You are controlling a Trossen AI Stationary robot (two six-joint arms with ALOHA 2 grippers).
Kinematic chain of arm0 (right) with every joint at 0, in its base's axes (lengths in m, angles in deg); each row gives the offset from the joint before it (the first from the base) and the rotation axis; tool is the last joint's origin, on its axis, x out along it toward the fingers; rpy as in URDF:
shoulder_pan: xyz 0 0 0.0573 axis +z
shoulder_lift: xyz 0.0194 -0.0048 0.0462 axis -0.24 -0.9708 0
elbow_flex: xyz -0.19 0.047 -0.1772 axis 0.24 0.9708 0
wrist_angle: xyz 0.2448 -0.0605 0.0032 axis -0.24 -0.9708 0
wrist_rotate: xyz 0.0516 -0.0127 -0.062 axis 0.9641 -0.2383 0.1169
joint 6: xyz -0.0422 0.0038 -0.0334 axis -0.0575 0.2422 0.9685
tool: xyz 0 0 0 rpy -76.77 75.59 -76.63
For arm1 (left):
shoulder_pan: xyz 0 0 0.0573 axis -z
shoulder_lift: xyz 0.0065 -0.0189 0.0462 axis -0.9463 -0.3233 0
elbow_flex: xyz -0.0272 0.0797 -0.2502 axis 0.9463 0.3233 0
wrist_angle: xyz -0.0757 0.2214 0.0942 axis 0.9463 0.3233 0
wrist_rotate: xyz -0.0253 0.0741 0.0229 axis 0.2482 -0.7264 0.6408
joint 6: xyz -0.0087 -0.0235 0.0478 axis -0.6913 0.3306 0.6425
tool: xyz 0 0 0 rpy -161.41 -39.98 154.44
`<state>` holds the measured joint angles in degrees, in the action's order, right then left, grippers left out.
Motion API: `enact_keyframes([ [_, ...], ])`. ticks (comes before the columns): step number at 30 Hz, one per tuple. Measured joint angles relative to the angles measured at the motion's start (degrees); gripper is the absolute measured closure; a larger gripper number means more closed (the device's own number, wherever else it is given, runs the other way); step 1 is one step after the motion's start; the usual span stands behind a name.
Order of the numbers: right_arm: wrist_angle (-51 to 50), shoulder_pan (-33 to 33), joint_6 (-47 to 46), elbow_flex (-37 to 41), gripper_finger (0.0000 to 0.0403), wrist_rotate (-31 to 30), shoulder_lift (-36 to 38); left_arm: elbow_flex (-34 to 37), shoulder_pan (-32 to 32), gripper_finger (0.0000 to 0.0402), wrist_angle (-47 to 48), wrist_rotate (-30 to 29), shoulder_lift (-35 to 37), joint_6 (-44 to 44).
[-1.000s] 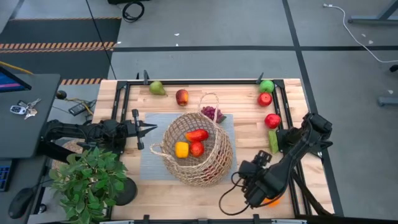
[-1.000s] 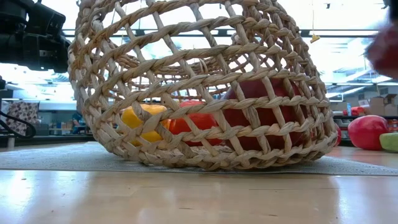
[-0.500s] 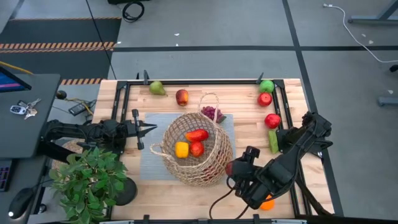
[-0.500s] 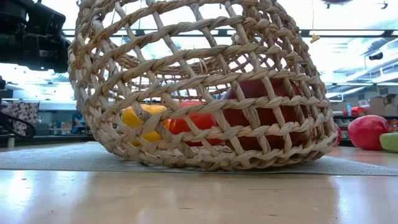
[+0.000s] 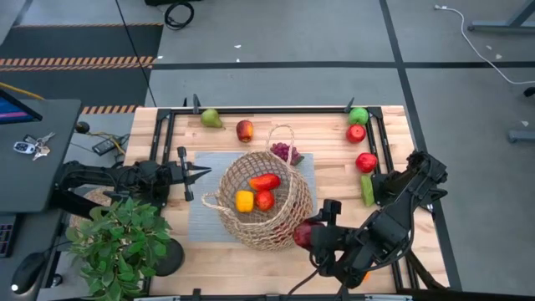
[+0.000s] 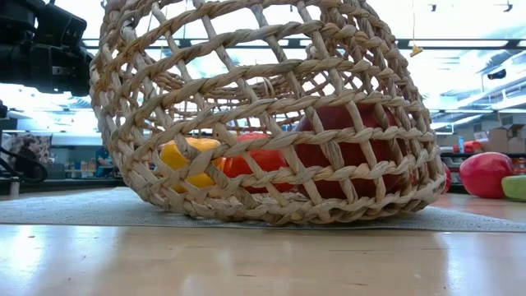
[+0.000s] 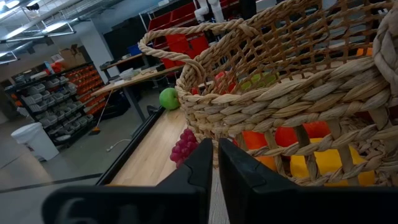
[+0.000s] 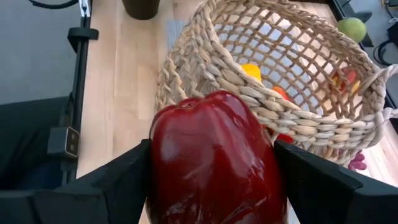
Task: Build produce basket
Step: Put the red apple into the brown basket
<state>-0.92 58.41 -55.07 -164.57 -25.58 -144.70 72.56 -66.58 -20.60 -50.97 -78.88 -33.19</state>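
High view: right gripper (image 5: 308, 235) carries a dark red pepper (image 5: 304, 234) just beside the basket (image 5: 261, 201).
Its fingers pinch the pepper at the basket's near rim, not yet over the opening. A release here would likely drop the pepper on the rim or outside, onto the table (image 5: 251, 259), and pushing on low could nudge or tip the light wicker, which already holds a yellow pepper (image 5: 243, 201) and red pieces. The left gripper (image 5: 199, 173), fingers pressed together, waits beside the basket's far side.
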Motion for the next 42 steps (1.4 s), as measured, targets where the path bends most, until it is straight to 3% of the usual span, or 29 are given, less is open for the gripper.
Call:
enact_keyframes([
  [7, -0.02, -1.20, 0.08, -0.02, 0.0080, 0.00, 0.00, 0.01, 0.02, 0.0369, 0.00, 0.00, 0.01, 0.01],
  [11, -0.04, -2.45, 5.02, -0.02, 0.0080, 0.00, 0.00, -0.01, 0.02, 0.0372, 0.00, 0.00, 0.00, 0.00],
  [29, -0.17, -9.25, 67.69, -0.02, 0.0070, -1.06, 0.00, -0.01, 0.02, 0.0374, 0.00, 0.00, 0.01, 0.01],
  [42, -0.15, -11.01, 84.18, -0.02, 0.0069, -7.06, 0.00, -0.01, 0.00, 0.0369, 0.00, 0.01, 0.00, 0.01],
])
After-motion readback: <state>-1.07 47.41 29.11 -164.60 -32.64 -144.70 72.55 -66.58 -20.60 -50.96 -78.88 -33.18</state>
